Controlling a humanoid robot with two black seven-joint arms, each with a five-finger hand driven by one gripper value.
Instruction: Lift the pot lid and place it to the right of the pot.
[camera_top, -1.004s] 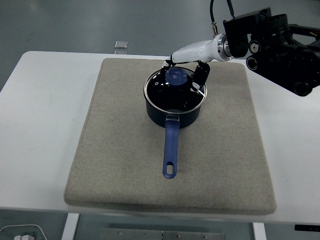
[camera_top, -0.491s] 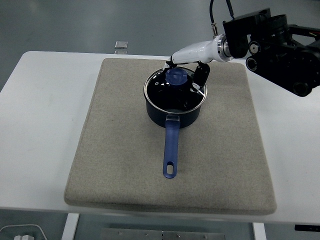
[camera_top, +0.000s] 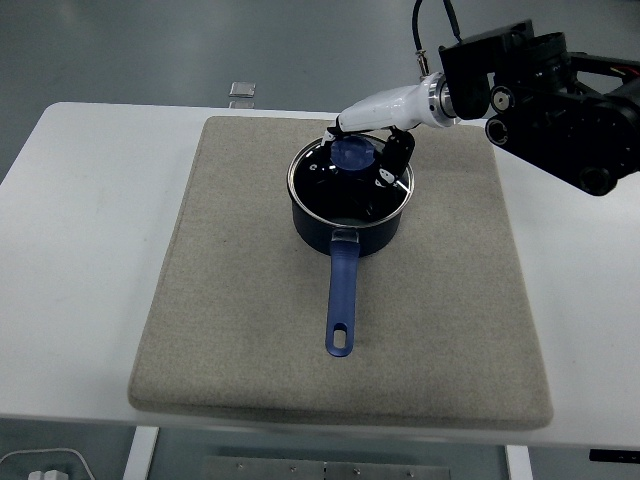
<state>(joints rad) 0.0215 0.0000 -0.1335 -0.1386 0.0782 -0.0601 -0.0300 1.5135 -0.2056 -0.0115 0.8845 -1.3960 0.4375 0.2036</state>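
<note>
Head view: right robot hand (camera_top: 368, 143) fingers open round blue knob of pot lid (camera_top: 350, 183), lid on pot (camera_top: 345, 232), mid-mat (camera_top: 240, 330), toward bench (camera_top: 80, 250) far edge.

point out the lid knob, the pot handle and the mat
lid knob (camera_top: 352, 154), head view, top of the blue knob
pot handle (camera_top: 342, 300), head view, middle of the blue shaft
mat (camera_top: 230, 300), head view, bare left part

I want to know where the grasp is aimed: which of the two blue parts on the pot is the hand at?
The round blue knob atop the lid; the right hand reaches there. The long blue handle points toward the table's near edge, untouched.
</note>
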